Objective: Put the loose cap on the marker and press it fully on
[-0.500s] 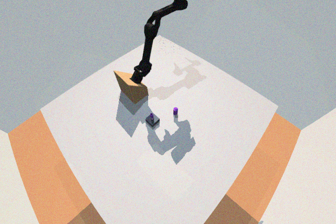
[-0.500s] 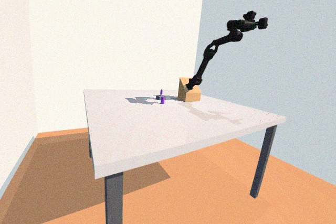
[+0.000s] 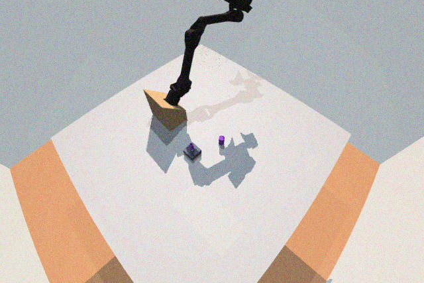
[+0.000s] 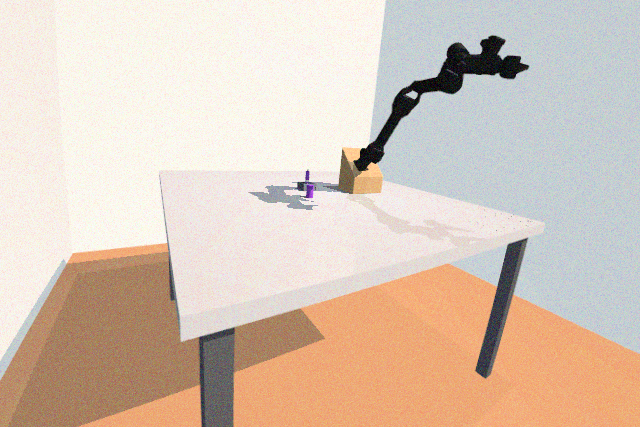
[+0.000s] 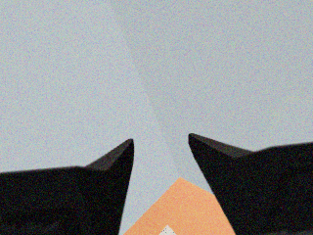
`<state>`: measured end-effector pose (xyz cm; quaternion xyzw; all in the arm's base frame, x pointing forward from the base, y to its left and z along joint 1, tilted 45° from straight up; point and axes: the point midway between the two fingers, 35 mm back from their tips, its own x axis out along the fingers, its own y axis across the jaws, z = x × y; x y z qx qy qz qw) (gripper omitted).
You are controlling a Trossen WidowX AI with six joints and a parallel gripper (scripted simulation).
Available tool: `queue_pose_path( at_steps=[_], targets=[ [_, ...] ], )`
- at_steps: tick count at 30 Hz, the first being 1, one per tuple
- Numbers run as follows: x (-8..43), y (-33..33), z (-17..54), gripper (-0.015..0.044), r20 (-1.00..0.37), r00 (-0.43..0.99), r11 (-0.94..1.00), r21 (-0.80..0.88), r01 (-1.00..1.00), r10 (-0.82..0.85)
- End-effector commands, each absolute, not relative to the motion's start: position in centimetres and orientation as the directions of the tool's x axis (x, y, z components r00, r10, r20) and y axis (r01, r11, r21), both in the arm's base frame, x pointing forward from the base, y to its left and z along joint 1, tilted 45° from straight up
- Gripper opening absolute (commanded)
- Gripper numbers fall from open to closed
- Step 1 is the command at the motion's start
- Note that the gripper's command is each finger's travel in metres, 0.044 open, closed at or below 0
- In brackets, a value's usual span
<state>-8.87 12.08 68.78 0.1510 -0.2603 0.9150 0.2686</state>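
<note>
Half-open gripper (image 4: 521, 68) high, past table (image 4: 361, 267) edge; cap (image 4: 309, 190) nr marker (image 4: 307, 174).

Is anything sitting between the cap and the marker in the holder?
Nothing visible. The cap stands alone on the table, apart from the marker in its holder block. The gripper is open and high above, off beyond the table edge.
</note>
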Motion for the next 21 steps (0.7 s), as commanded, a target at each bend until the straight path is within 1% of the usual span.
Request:
queue_pose_path(
  at_steps=[1, 5, 9, 15, 21],
  targets=[
    [-5.6, 15.9, 68.6, 0.0248, 0.457, -0.728, -0.692, -0.282, -0.664, 0.512],
    [-0.7, 20.6, 67.3, 0.0248, 0.458, -0.611, -0.638, -0.117, -0.761, 0.645],
    [2.6, 21.9, 66.9, 0.0248, 0.474, -0.509, -0.568, -0.024, -0.823, 0.718],
    [8.1, 24.9, 64.7, 0.0248, 0.444, -0.372, -0.470, 0.131, -0.873, 0.815],
    [16.1, 27.0, 59.8, 0.0248, 0.378, -0.159, -0.298, 0.345, -0.890, 0.912]
  ],
)
